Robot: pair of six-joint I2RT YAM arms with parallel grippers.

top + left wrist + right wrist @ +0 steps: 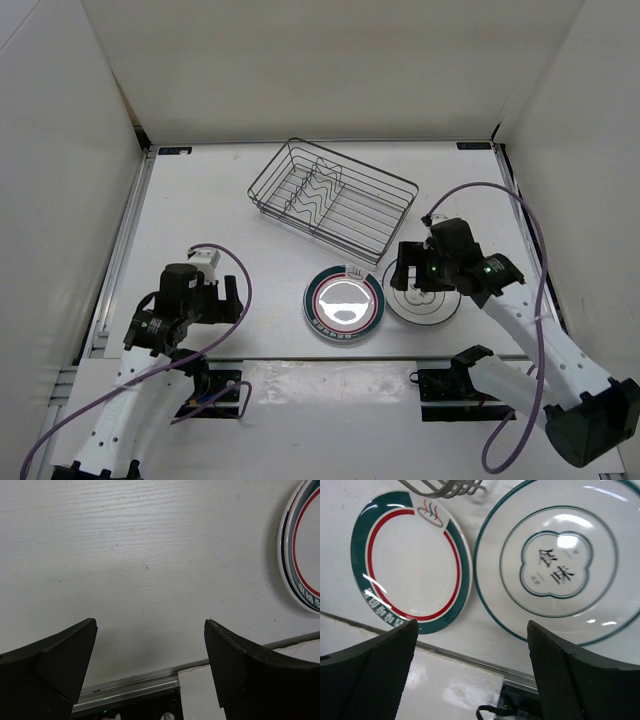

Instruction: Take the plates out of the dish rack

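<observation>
The wire dish rack [333, 200] stands at the back of the table with no plates in it. A green-and-red banded plate [344, 305] lies flat in front of it; I cannot tell whether a second one lies under it. The plain white plate [423, 303] with thin dark outlines lies flat just right of it. My right gripper [420, 275] hovers open and empty over that plate's far edge. The right wrist view shows both plates, banded [410, 560] and plain [555, 560], with the open right gripper [470, 645] above them. My left gripper [232, 300] is open and empty, left of the banded plate [305, 550].
White walls enclose the table on three sides. A metal rail [130, 687] runs along the near table edge under my left gripper [150, 645]. The rack's wire corner [450, 487] shows at the top of the right wrist view. Purple cables loop off both arms.
</observation>
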